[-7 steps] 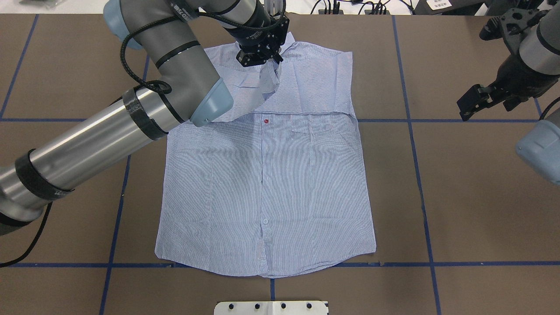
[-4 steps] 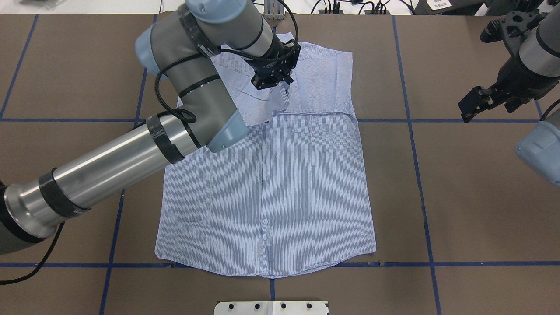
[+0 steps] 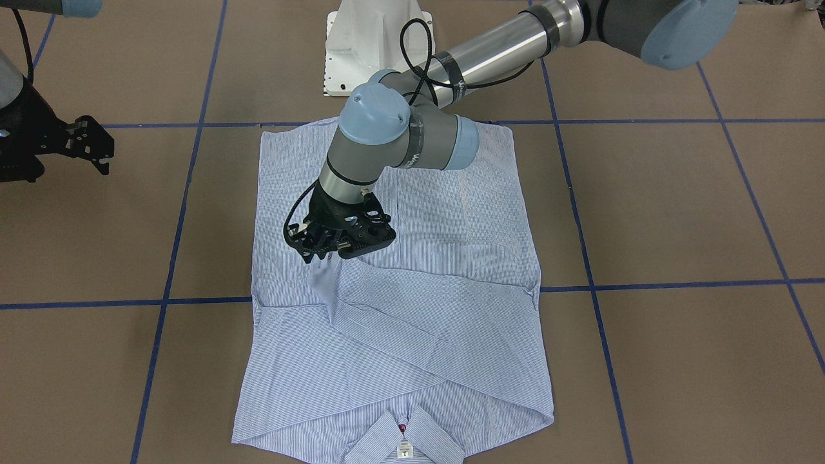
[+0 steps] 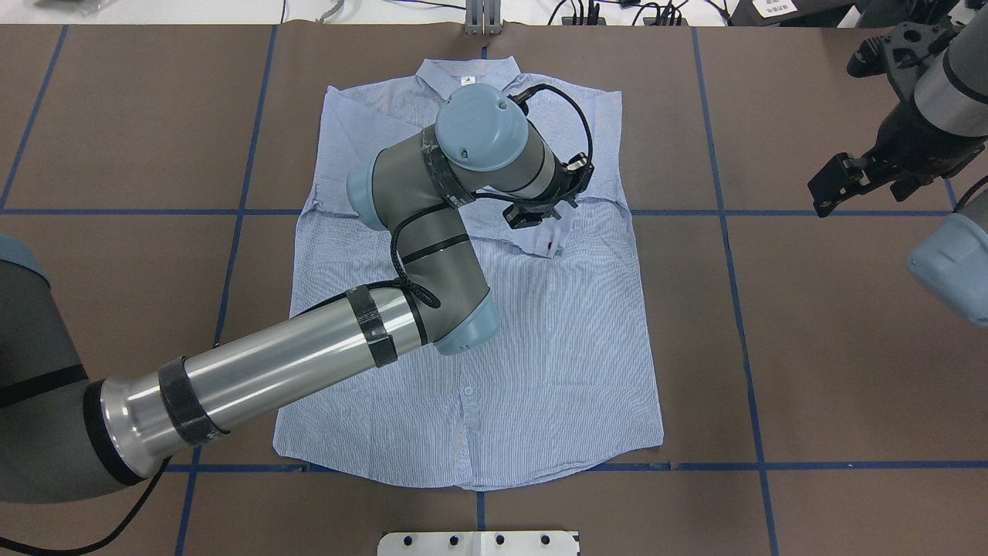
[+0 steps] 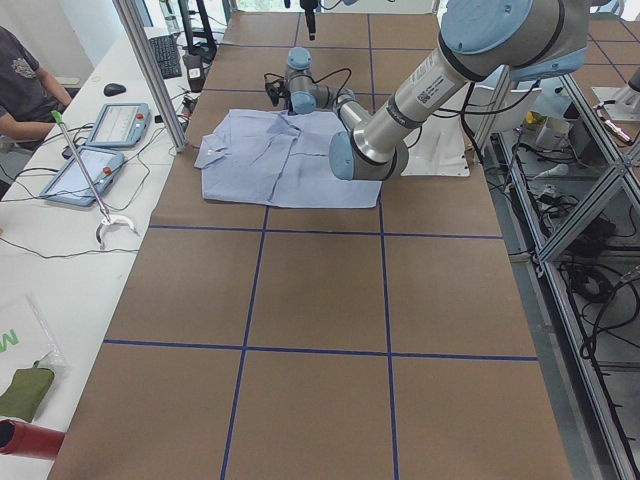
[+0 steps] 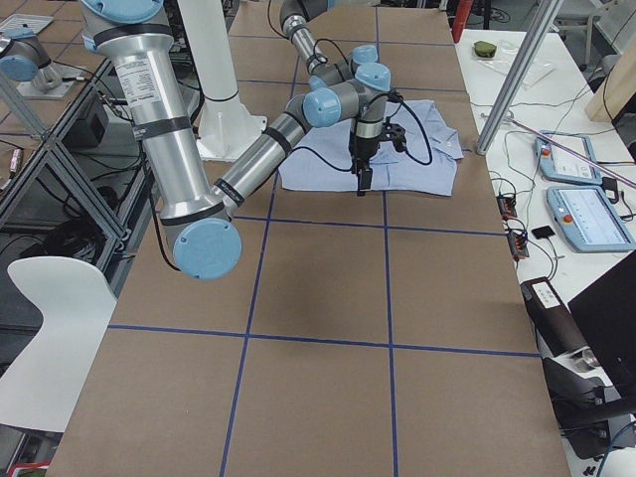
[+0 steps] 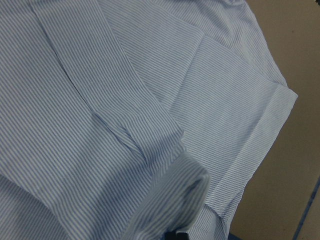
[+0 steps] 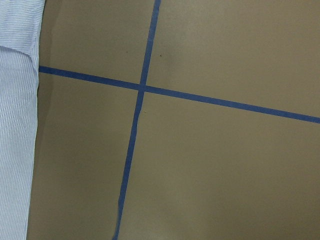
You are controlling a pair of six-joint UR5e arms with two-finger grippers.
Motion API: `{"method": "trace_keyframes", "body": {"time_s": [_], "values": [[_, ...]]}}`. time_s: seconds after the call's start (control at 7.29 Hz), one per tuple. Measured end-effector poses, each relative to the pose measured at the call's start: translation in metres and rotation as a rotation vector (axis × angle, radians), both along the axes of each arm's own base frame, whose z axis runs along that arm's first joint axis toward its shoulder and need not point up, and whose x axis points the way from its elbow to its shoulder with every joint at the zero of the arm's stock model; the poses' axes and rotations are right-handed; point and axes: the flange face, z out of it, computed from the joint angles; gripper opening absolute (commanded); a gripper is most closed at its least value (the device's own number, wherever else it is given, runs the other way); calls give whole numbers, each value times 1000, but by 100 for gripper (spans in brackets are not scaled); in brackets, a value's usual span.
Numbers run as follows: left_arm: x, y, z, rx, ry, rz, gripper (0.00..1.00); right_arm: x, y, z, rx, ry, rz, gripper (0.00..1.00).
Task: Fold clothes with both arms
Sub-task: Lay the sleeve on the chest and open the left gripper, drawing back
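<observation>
The light blue striped shirt (image 4: 540, 347) lies flat, front up, collar (image 4: 432, 73) and white label (image 4: 466, 80) at the far side. My left gripper (image 4: 540, 220) hovers over the chest, shut on the sleeve cuff (image 4: 549, 239), which hangs below it with a red button showing. The front-facing view has the same gripper (image 3: 322, 254) pinching the cuff while the sleeve (image 3: 419, 316) runs diagonally across the shirt (image 3: 451, 212). Bunched cloth (image 7: 170, 185) fills the left wrist view. My right gripper (image 4: 837, 185) (image 3: 90, 145) stands open above bare table, right of the shirt.
Blue tape lines (image 4: 725, 232) grid the brown table. The white pedestal base (image 4: 478, 543) sits at the near edge, a metal post (image 4: 482, 15) and cables at the far edge. A seated person (image 5: 25, 80) and tablets (image 5: 120, 125) are beside the table.
My left gripper has carried the sleeve cuff from beside the collar, rightward and toward the robot, over the chest. The collar is now uncovered. The right arm has barely moved.
</observation>
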Motion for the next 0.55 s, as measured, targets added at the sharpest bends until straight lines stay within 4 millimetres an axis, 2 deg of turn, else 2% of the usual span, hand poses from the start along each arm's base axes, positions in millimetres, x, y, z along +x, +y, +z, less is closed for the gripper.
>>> {"method": "trace_keyframes", "body": {"time_s": [0.27, 0.55], "values": [[-5, 9, -9, 49, 22, 11, 98, -4, -3, -1, 17, -19, -2, 100], [-29, 21, 11, 70, 8, 19, 99, -14, -2, -4, 13, -62, 10, 100]]}}
